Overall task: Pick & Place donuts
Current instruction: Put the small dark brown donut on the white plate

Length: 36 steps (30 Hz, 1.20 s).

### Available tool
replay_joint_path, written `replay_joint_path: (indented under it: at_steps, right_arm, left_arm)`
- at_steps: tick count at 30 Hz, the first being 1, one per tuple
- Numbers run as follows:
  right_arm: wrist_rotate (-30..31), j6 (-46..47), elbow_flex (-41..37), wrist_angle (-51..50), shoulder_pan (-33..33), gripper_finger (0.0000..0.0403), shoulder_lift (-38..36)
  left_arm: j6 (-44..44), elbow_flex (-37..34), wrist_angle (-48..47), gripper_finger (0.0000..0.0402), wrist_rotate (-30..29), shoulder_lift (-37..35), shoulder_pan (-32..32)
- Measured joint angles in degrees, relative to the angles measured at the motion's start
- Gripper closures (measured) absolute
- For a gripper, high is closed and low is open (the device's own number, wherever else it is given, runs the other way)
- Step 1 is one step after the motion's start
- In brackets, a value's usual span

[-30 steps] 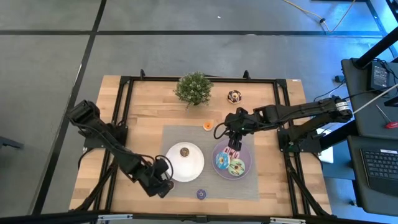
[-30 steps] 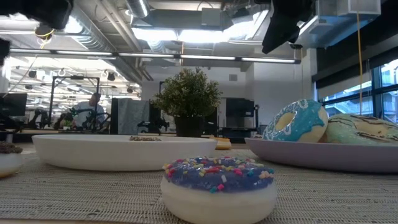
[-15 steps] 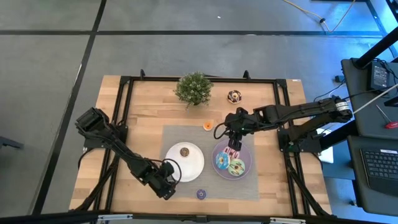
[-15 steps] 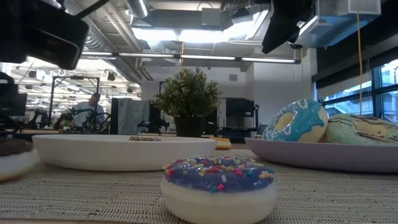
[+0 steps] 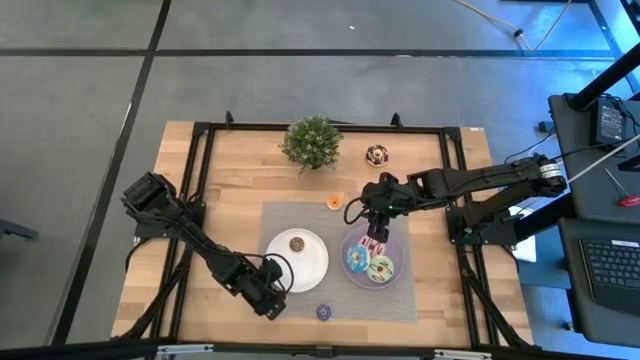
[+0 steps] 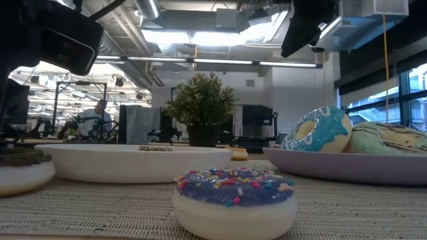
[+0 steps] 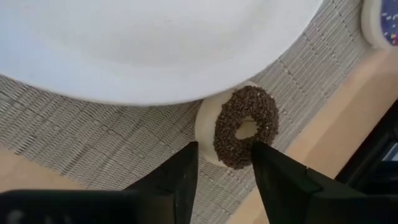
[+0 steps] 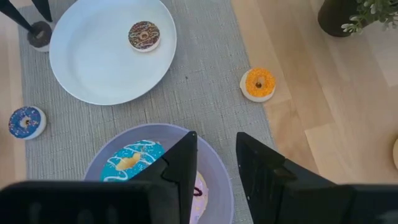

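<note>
A dark brown mini donut (image 7: 244, 126) lies flat on the grey mat, against the white plate's rim (image 7: 186, 93). My left gripper (image 7: 224, 149) is open right over it, at the plate's near-left edge (image 5: 268, 302). My right gripper (image 8: 216, 140) is open and hovers over the purple plate (image 5: 401, 252), which holds the blue (image 5: 356, 260), green (image 5: 380, 269) and pink (image 5: 376, 243) donuts. A tan mini (image 5: 297, 243) sits on the white plate. The purple mini (image 5: 323, 311) and orange mini (image 5: 334, 202) lie on the mat. The chocolate donut (image 5: 377, 155) rests on bare wood. My left gripper comes at the dark brown mini slanting down from above. Its open fingertips (image 7: 260, 152) overlap the donut's edge nearest the gripper (image 7: 233, 163). The gap between them is narrower than the donut. I cannot tell whether they touch it. The donut rests flat on the mat (image 6: 20, 175).
A green potted plant (image 5: 312, 140) stands at the table's far side. The grey mat (image 5: 290, 215) covers the middle of the wooden table. A black frame runs along the table's edges (image 5: 190, 200). Bare wood shows left and right of the mat.
My left gripper has moved toward the table's right and a little toward its near edge, along the white plate's rim. The dark brown mini has slid along the mat with it, nearer to the low camera. My right gripper has kept still.
</note>
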Motion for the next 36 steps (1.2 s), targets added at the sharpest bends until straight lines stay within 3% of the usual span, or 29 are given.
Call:
replay_joint_path:
  at_steps: [15, 36]
  right_arm:
    - [0.0, -0.1, 0.0, 0.0, 0.0, 0.0288, 0.0]
    - [0.0, -0.2, 0.0, 0.0, 0.0, 0.0288, 0.0]
  left_arm:
    - [-3.4, 0.0, -0.9, 0.0272, -1.8, 0.0, 0.7]
    - [-0.6, 0.0, 0.2, 0.0362, 0.1, 1.6, 0.8]
